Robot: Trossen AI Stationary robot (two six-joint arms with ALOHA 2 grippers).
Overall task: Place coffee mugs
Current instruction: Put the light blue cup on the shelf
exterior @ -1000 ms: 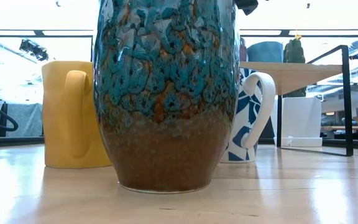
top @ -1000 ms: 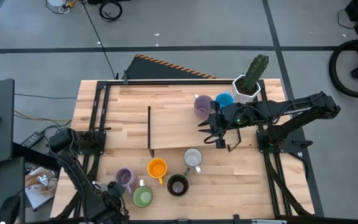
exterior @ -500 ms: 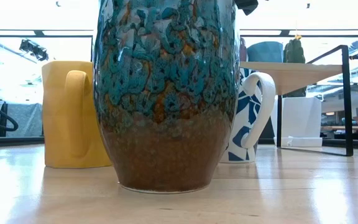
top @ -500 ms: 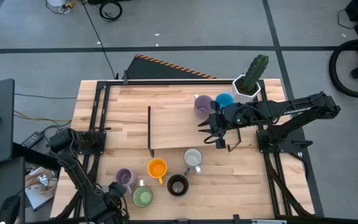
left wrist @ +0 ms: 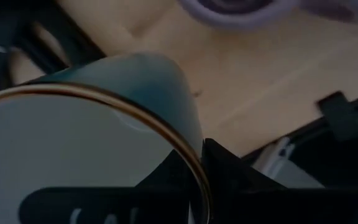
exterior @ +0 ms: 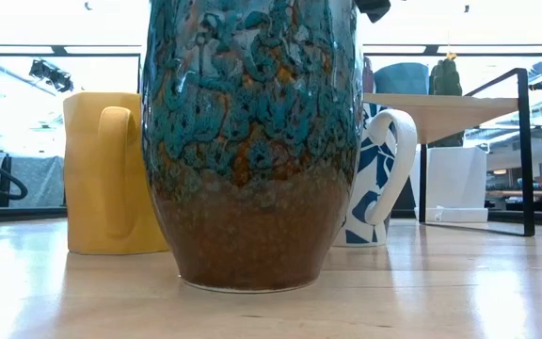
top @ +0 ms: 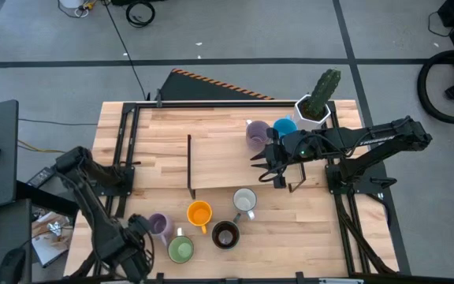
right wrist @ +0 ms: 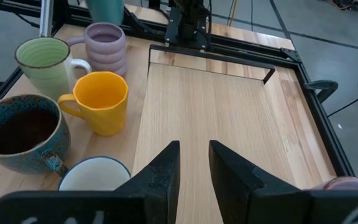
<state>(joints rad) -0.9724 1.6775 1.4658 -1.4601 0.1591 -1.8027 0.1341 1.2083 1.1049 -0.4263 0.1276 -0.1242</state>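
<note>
My left gripper [top: 136, 243] is at the table's near left corner, shut on a teal mug with a gold rim [left wrist: 160, 78], which also shows in the right wrist view as a teal mug [right wrist: 104, 9]. Near the front edge stand a lavender mug [top: 158, 226], a green mug [top: 180, 250], an orange mug [top: 199, 213], a dark brown mug [top: 225, 235] and a white mug [top: 244, 200]. A second lavender mug [top: 256, 134] and a blue mug [top: 284, 126] stand on the raised wooden platform [top: 219, 162]. My right gripper [right wrist: 194, 168] hovers open over that platform. My left gripper has the teal mug by its rim and wall [left wrist: 188, 152], one finger inside the mug [left wrist: 104, 202] and one outside [left wrist: 235, 183]. The fingers point down from above. The mug sits upright in the hold, above the tabletop.
A white hexagonal pot with a cactus [top: 315, 102] stands at the platform's far right corner. Black frame rails [top: 124, 142] run along the table's left and right sides, and a thin black bracket [top: 190, 166] bounds the platform's left edge. Bare wood lies left of the platform.
My left gripper has risen from the table's near left corner, and its arm has drawn back toward the left edge. My right arm has kept still, and the mugs on the table stay where they were.
</note>
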